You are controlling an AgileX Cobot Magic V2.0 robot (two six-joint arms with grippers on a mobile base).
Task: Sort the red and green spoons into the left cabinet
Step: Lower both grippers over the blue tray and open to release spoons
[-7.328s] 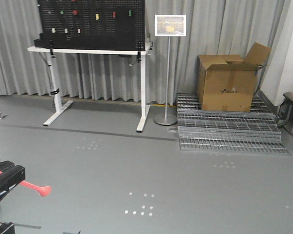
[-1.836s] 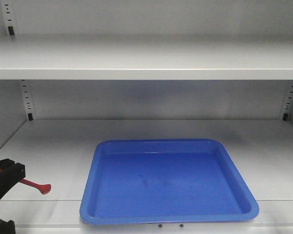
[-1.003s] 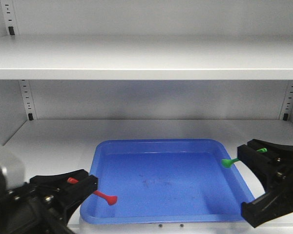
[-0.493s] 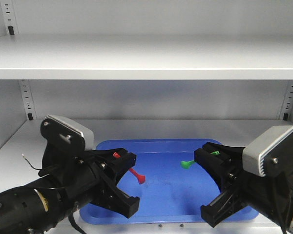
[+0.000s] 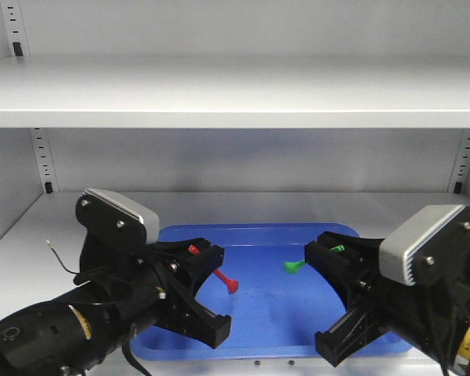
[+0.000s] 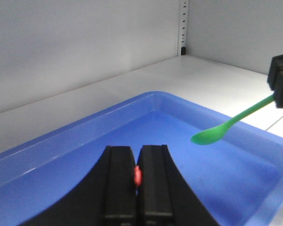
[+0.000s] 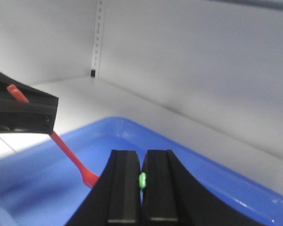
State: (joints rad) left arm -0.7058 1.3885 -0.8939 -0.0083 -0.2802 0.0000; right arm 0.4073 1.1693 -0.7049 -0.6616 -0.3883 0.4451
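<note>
We see the red spoon pinched by its handle in the left gripper, bowl end pointing forward and down over the blue tray without clearly touching it. From the left wrist view only a sliver of red shows between the two black fingers, which are pressed nearly together on it. The green spoon is clamped the same way in the right gripper, its small bowl hanging above the tray's right half; in the right wrist view a bit of green sits in the thin gap between that gripper's fingers. The two spoon bowls point toward each other across the middle of the tray, near but apart. The tray lies on the lower shelf of the light grey cabinet, close to its front edge, with slotted uprights at the back corners and another shelf above.
</note>
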